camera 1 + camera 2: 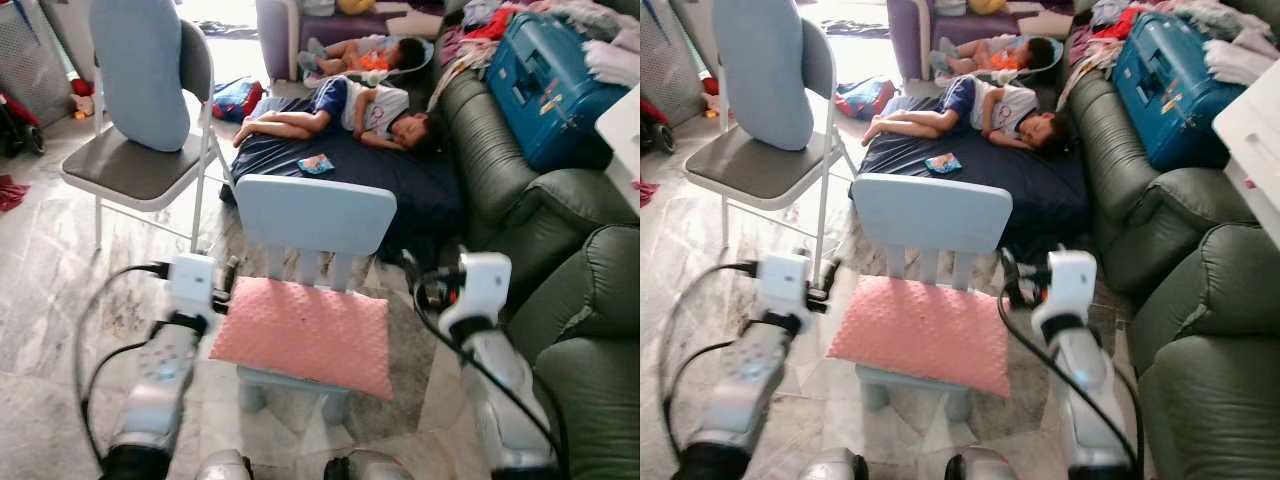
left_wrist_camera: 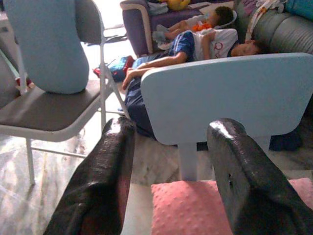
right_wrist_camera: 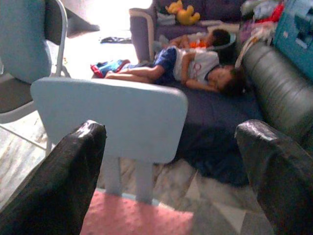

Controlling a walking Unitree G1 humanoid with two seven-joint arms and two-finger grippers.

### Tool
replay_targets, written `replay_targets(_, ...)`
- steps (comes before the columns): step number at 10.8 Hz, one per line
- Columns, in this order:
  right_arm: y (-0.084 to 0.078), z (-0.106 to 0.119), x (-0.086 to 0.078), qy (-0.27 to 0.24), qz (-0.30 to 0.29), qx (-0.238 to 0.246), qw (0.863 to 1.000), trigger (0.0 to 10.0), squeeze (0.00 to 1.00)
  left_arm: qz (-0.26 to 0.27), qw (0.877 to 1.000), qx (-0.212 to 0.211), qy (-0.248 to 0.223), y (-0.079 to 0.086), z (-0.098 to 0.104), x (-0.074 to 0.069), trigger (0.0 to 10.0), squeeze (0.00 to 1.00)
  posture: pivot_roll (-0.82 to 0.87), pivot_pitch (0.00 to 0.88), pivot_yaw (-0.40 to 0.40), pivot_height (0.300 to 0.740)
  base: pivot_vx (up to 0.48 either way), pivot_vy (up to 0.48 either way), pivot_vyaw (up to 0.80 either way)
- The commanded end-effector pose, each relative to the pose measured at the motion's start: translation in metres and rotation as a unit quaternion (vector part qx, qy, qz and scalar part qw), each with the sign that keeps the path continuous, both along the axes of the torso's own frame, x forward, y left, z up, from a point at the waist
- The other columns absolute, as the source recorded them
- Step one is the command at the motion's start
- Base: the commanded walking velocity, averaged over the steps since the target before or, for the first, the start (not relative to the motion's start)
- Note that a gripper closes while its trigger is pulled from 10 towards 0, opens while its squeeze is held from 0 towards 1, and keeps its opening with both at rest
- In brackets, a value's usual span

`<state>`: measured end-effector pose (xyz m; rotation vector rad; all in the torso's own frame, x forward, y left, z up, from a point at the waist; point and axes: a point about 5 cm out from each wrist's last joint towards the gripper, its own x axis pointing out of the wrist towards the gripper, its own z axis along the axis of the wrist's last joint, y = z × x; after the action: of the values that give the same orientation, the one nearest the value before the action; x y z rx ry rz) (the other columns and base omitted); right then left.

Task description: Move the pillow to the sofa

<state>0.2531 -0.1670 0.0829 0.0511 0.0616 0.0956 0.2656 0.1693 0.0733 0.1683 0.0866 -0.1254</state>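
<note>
Your left gripper point(image 2: 171, 181) and right gripper point(image 3: 171, 181), both spread wide, flank the pink pillow point(image 1: 305, 333) | ready to squeeze it off the small blue chair point(image 1: 315, 215) | sofa point(image 1: 560, 300) on your right.

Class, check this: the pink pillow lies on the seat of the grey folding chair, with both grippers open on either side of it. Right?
Not quite. The left eye view shows the pink pillow on the small light-blue chair. The left gripper and right gripper are open beside it.
</note>
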Motion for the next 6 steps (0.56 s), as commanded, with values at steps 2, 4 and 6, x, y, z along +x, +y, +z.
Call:
replay_targets(2, 0.0024, -0.0015, -0.0016, 0.0, -0.003, 0.005, 1.0, 10.0, 0.0, -0.006, 1.0, 0.006, 0.007, -0.004, 0.0003, -0.0054, 10.0, 0.0, -0.04, 0.077, -0.027, 0.74, 0.0, 0.0, 0.0)
replay_targets(4, 0.0009, -0.0042, -0.0007, -0.001, -0.02, 0.012, 1.0, 10.0, 0.0, -0.01, 1.0, 0.008, 0.002, -0.0044, 0.0069, -0.0035, 10.0, 0.0, -0.04, 0.073, -0.001, 0.74, 0.0, 0.0, 0.0)
replay_targets(6, 0.0044, -0.007, -0.0059, 0.007, -0.01, 0.013, 1.0, 10.0, 0.0, -0.018, 1.0, 0.003, -0.004, -0.0038, 0.0089, -0.0013, 10.0, 0.0, -0.05, 0.073, -0.013, 0.74, 0.0, 0.0, -0.39)
